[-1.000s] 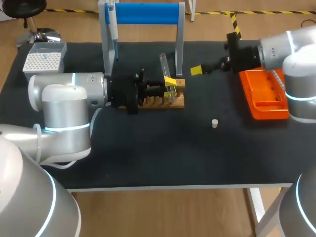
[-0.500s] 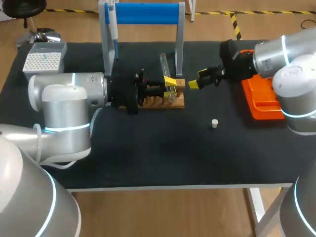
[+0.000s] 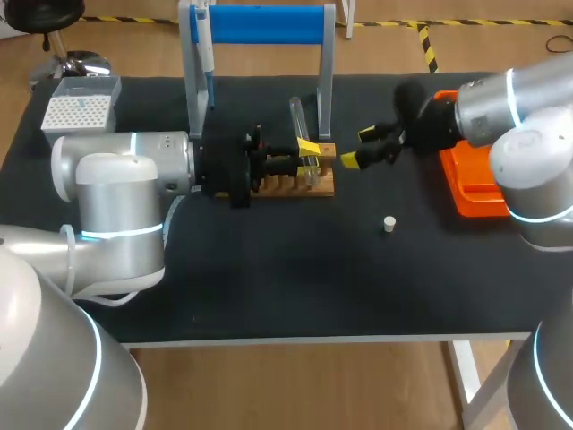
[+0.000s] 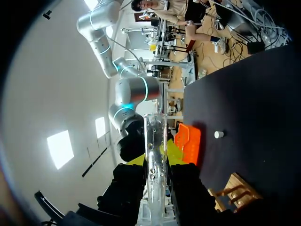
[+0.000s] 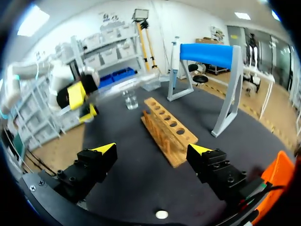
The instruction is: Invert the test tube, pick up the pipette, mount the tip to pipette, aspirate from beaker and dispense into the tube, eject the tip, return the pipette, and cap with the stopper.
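Left gripper (image 3: 307, 150) is clamped on the test tube (image 3: 295, 118), one finger on each side of the glass, and the left wrist view shows it plainly: the tube (image 4: 154, 155) runs straight between the two black fingers (image 4: 188, 188). It is held roughly level just over the wooden rack (image 3: 295, 184), in front of the blue-barred stand (image 3: 260, 24). Over on the other side, the right gripper (image 3: 358, 148) hangs near the rack's end with its yellow tips spread wide and nothing between them; its own camera confirms it, the gripper (image 5: 153, 150) gaping at the rack (image 5: 167, 125). The pipette (image 3: 204, 45) hangs on the stand's left post. The small white stopper (image 3: 389, 224) lies alone on the black table (image 3: 269, 287), short of the orange tray (image 3: 479, 193). The tip box (image 3: 79, 112) sits at the far left corner.
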Robot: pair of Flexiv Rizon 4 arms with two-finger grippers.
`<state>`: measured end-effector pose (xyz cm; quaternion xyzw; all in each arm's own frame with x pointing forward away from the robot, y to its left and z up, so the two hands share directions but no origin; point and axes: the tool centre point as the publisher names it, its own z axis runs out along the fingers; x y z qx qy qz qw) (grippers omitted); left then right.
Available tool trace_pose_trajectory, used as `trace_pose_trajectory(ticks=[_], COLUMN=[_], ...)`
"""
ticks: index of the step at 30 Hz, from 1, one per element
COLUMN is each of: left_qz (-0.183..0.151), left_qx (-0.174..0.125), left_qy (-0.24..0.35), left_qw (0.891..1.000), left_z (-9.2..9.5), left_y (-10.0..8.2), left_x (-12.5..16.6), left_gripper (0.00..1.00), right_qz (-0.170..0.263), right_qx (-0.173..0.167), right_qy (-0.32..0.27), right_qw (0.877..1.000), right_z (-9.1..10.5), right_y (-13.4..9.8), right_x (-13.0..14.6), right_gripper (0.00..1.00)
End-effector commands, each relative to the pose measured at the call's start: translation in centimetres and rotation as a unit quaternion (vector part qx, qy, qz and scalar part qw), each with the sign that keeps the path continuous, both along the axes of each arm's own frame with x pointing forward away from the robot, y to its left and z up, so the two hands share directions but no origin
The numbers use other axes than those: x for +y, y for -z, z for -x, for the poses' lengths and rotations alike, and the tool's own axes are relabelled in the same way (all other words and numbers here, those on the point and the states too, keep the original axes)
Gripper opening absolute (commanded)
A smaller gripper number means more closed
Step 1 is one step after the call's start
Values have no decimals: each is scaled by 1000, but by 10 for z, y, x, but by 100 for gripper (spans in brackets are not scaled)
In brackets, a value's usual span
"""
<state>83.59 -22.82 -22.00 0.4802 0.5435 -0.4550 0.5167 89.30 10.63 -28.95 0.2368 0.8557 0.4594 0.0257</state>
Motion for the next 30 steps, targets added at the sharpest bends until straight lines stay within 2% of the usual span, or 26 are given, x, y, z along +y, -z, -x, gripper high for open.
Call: trace_pose_trajectory(ticks=[1,6,14,22,30], left_qz=[-1,-1,-1,-1,-1], left_qx=[0,0,0,0,0], left_qy=[0,0,0,0,0], left_qw=[1000,1000,1000,1000,1000], left_z=[0,0,0,0,0], left_y=[0,0,0,0,0], left_x=[-1,-1,-1,-1,-1], left_gripper=[0,0,0,0,0], right_qz=[21,31,6,8,5], right_qx=[-14,-56,-70,-88,-90], right_qy=[-4,-14,-16,-11,-2], right_qw=[1000,998,997,996,996], right_z=[-11,-17,-12,-2,3], right_y=[11,14,29,37,37], right_x=[13,16,19,20,17], right_gripper=[100,100,100,100,100])
